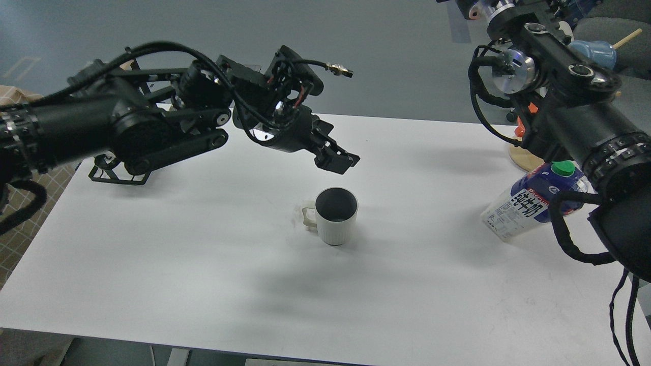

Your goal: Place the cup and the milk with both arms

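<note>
A white ribbed cup [335,217] with a dark inside stands upright near the middle of the white table [203,264], its handle to the left. My left gripper [339,160] hangs open and empty above the cup, clear of its rim. A milk carton [524,206] with a blue and white label and a green cap stands upright at the table's right edge. My right arm [574,117] crosses in front of the carton's top. My right gripper's fingers are out of view and do not hold the carton.
A black rack base [109,177] shows at the back left under my left arm. A round wooden disc [523,155] lies at the back right by the carton. A checked cloth [20,203] lies off the table's left side.
</note>
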Motion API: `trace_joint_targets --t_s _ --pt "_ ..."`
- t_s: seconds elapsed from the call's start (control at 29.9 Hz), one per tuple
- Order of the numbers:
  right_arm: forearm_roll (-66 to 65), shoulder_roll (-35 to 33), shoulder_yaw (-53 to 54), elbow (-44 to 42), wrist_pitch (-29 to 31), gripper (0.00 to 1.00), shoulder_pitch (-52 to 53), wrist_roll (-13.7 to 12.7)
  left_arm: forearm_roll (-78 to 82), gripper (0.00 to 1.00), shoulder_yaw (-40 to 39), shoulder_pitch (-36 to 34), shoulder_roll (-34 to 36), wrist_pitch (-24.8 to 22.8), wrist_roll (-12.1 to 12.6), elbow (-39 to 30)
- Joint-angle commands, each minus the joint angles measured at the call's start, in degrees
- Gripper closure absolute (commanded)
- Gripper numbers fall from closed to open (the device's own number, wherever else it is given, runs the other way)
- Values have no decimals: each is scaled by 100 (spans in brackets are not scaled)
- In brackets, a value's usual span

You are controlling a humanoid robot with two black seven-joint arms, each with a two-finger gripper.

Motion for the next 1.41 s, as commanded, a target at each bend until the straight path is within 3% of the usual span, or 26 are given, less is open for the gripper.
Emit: trace_joint_targets --t_s 0.0,0.13,0.33,0.54,0.67,0.7,0.77,0.87,0.9,1.07,1.17,1.37 --pt "-14 0 -680 143 1 0 25 0 -1591 5 -758 16 556 0 71 -40" --pt "-14 -323 -1455 678 -34 0 87 0 -2711 4 -1261 280 935 0 80 39" --pt "-751 -1765 -2080 2032 -412 0 149 0 -4389 3 -1973 947 1243 0 89 224" --pt "-2254 -3592 -2168 3701 -798 0 -79 0 -5762 2 -2466 1607 1551 225 62 224" --pt "-3052 -5216 -2168 5246 -1166 0 -605 0 -6130 2 -2992 2028 1578 295 1 224" --pt "-3055 -5221 -2168 5250 -1168 0 -607 0 -6132 2 -2994 2029 1578 295 1 224" --pt "-3597 -6113 -2168 6020 -1517 0 -992 0 -6228 2 -3352 2362 1534 461 27 224" --pt "-4449 -6800 -2168 6575 -2237 0 -1580 0 -6228 2 -3477 2696 1525 524 18 224" --pt "-4452 -6803 -2168 6577 -2240 0 -1583 0 -6228 2 -3477 2697 1525 524 18 224" --pt "-5970 -7259 -2177 6683 -3960 0 -2547 0 -6237 2 -3503 2785 1464 497 -8 172" --pt "-6297 -7303 -2186 6691 -4479 0 -3022 0 -6237 2 -3503 2811 1393 489 1 171" --pt "-6790 -7330 -2186 6691 -4627 0 -3656 0 -6237 2 -3503 2856 1288 497 1 171"
